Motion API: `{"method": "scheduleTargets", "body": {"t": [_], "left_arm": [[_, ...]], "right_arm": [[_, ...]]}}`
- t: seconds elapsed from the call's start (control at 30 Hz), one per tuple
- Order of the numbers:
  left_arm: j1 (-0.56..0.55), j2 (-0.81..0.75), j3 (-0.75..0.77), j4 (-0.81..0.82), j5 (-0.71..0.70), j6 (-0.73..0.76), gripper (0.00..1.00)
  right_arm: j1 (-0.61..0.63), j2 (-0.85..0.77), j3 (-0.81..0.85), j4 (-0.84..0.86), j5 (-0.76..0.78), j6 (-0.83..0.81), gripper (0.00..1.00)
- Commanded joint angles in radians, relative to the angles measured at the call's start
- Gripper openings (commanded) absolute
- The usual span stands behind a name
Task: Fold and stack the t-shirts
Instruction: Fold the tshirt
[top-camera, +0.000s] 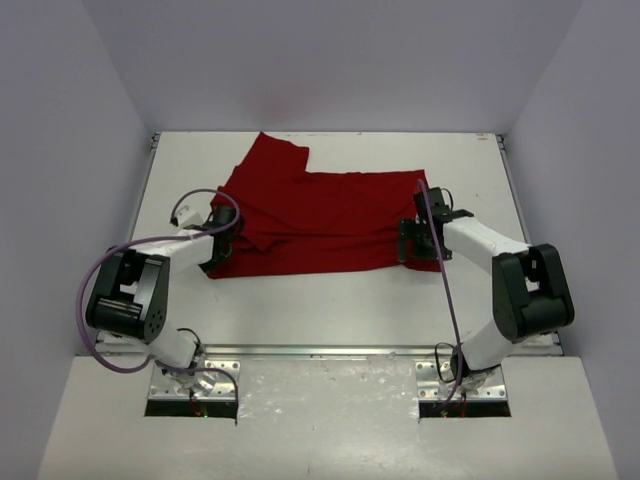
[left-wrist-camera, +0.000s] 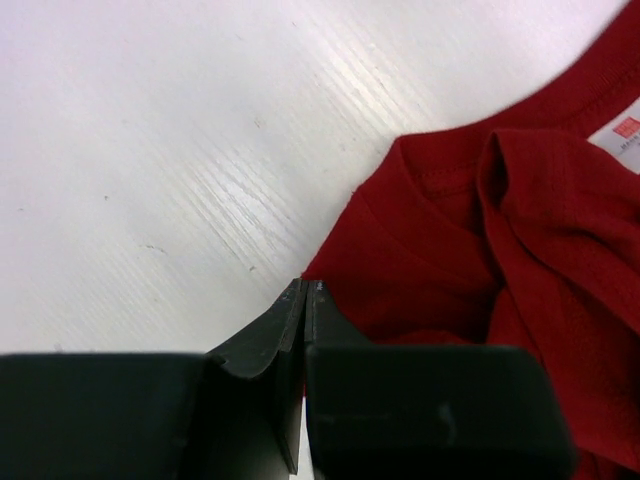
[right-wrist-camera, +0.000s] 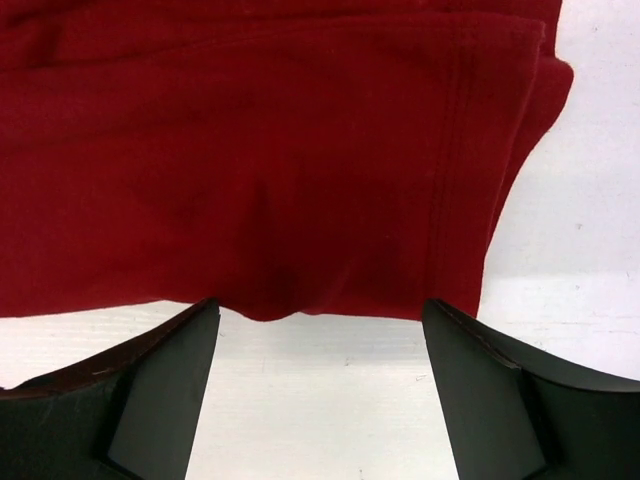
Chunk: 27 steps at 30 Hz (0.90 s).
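Left pincer (left-wrist-camera: 304, 292) closed tight beside t-shirt (left-wrist-camera: 450, 260) edge, right pincer (right-wrist-camera: 318, 312) spread wide at hem

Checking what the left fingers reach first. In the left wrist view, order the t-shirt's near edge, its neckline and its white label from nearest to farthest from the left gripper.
1. t-shirt's near edge: right at the tips of the left gripper.
2. neckline: farther, up and to the right.
3. white label: farthest, at the view's right edge.
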Motion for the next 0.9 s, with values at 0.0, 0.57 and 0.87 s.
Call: {"method": "scheduleTargets", "body": {"t": [0.0,0.57,0.87], "left_arm": [[0.016,0.03,0.049,-0.023,-0.077,-0.027,0.0],[-0.053,-0.325,-0.122,0.114,0.16,0.094,0.72],[-0.039,-0.057,-0.011,0.169,0.215,0.173,0.5]], "right_arm": [[-0.008,-0.001,0.044,-0.002,-0.004,-0.035,0.83],[-0.017,-0.017,0.038,0.009,-0.041,-0.024,0.82],[-0.017,-0.073,0.012,0.01,-0.051,-0.04,0.82]]}}
